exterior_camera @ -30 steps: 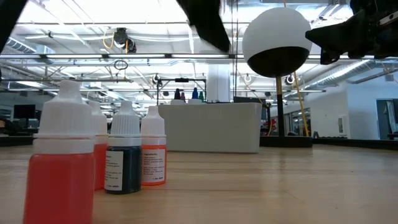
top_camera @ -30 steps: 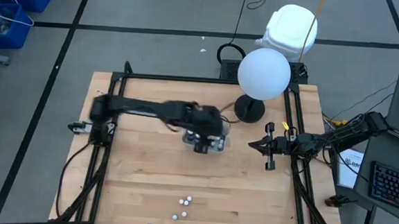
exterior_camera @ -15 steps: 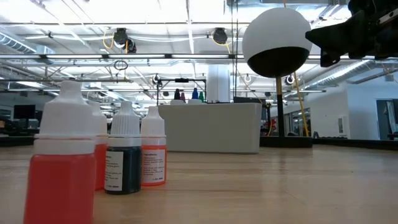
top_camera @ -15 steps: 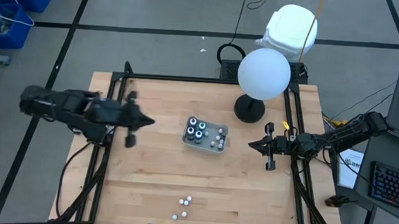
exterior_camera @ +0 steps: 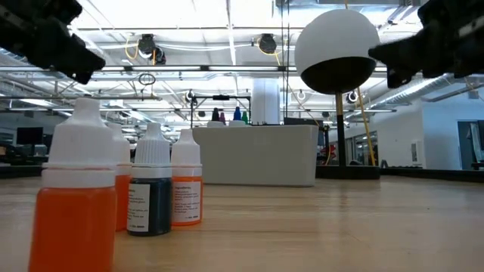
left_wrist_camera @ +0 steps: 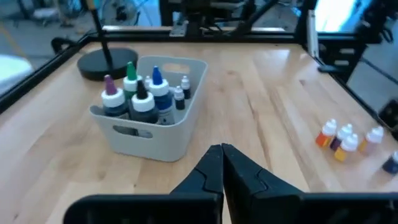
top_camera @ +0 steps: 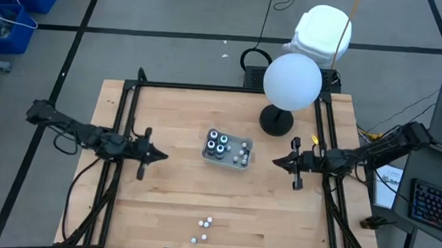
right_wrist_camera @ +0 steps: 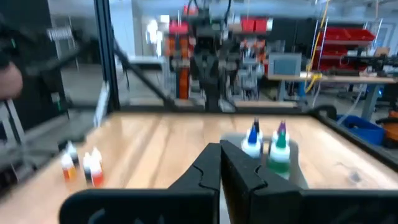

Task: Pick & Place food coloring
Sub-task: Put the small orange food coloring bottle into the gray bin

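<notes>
Left gripper [top_camera: 144, 156] is pulled back to the left edge of the table [top_camera: 170, 205], fingers clenched together with nothing between them; a second ago it hung over the grey tray [top_camera: 237, 168] mid-table with fingers wide, so it looks like it dropped a bottle there and retreated

Tray sits near table centre, holding the larger bottles with coloured tips [left_wrist_camera: 142, 98] plus several tiny ones [left_wrist_camera: 181, 92] beside them

Loose small dropper bottles [top_camera: 205, 229] stand in a cluster near the front edge, well apart from the tray; the low view shows them close up, white caps, orange and dark liquid [exterior_camera: 151, 189]; left wrist view sees them off to one side [left_wrist_camera: 339, 137]

White globe lamp [top_camera: 292, 81] stands at the back of the table

Right gripper [top_camera: 294, 165] waits at the right edge, fingers pressed shut, empty, no change over the second

Judgement: one placement just finished, front cluster not yet moved, so next pick likely goes there
</notes>
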Controlling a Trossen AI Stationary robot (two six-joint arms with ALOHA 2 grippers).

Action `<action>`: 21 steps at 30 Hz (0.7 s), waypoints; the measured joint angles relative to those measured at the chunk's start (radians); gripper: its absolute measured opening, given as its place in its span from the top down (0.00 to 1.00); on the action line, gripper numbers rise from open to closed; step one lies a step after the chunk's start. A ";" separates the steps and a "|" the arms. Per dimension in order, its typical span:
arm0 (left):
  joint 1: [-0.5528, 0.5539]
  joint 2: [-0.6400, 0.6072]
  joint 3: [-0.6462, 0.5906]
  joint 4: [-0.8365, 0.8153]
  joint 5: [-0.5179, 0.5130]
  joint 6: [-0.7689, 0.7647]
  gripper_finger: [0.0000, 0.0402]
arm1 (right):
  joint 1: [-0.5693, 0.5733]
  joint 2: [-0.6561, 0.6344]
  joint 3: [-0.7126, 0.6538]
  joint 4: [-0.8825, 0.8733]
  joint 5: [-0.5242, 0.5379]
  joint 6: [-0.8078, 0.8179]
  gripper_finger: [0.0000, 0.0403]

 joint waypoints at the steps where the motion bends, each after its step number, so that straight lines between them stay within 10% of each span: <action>1: -0.008 -0.011 -0.011 0.009 0.000 0.024 0.98 | 0.000 0.018 0.011 -0.009 0.000 -0.007 1.00; 21: -0.051 -0.404 -0.048 -0.068 -0.004 0.108 0.98 | 0.000 0.293 0.128 0.127 -0.029 -0.055 1.00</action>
